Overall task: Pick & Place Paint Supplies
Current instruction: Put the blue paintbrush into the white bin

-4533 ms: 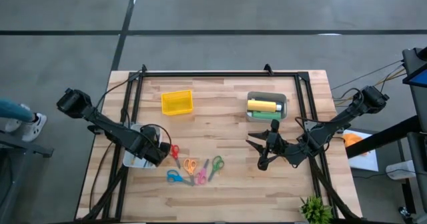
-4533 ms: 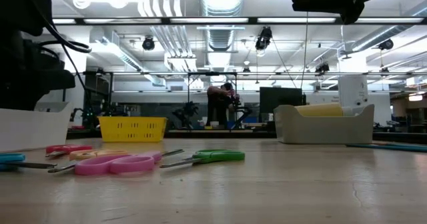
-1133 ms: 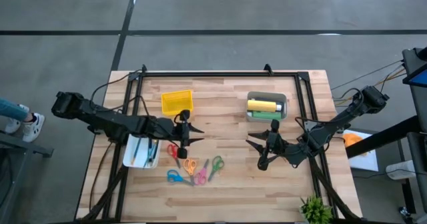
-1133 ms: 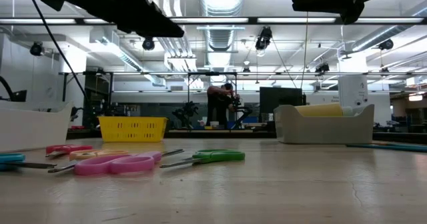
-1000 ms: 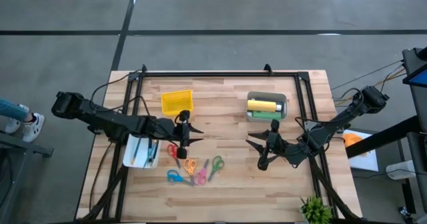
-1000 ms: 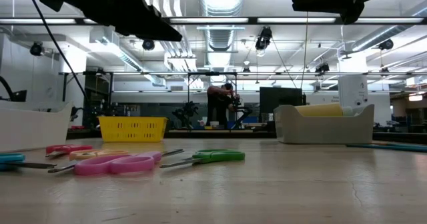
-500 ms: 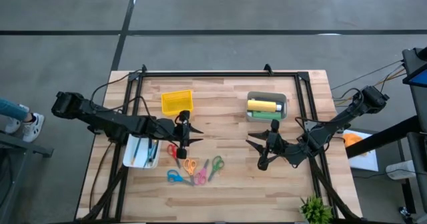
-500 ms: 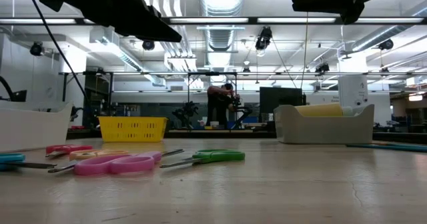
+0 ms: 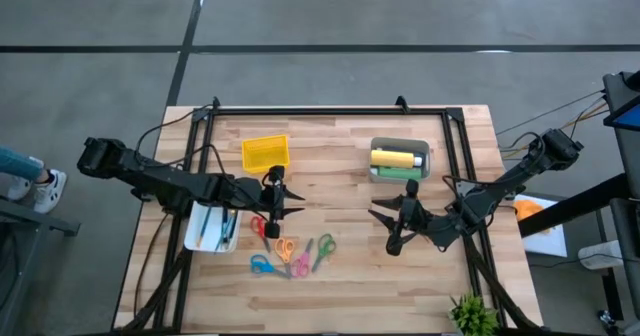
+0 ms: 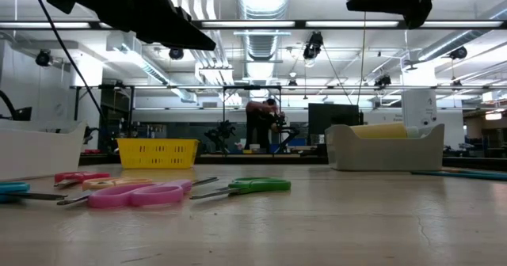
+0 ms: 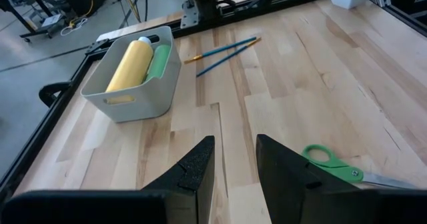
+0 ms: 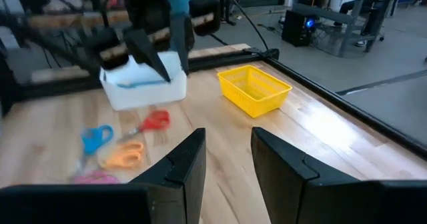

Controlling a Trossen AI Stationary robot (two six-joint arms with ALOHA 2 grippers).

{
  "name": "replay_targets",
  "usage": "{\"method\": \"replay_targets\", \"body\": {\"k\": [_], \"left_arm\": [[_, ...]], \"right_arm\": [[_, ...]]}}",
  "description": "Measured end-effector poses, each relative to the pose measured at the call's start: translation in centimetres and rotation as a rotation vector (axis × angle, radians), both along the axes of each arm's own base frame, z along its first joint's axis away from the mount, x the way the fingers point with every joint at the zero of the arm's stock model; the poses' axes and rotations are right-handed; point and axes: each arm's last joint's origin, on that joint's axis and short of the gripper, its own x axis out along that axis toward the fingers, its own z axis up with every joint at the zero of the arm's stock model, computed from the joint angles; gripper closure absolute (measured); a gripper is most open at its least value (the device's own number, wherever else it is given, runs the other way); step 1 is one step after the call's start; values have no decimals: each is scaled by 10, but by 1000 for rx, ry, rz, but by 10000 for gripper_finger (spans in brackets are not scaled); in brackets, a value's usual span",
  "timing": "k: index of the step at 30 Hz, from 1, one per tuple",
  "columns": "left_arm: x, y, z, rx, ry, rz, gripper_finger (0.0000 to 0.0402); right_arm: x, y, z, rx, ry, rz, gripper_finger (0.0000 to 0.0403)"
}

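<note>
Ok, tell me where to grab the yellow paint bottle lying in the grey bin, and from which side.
Grip the yellow cylindrical paint bottle across its mid-body, coming from above. It lies on its side in the grey plastic bin, walls around it and a green bottle alongside, so only the top is exposed.
</note>
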Motion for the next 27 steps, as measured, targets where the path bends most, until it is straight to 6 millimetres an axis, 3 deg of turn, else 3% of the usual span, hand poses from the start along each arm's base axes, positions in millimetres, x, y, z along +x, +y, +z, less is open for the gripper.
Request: {"method": "replay_targets", "body": {"k": [7,16,20,27], "left_arm": [[0,0,0,0,0,0,291],[0,0,0,0,0,0,291],[0,0,0,1,2,0,291],[0,0,0,1,4,0,291]], "right_arm": [[2,2,9,288,-178,-44,283],[1,-7,12,477,-188,-13,283],[-5,-19,11,588,-10,-51,283],[-29,-44,9,707,376,-432,283]]}}
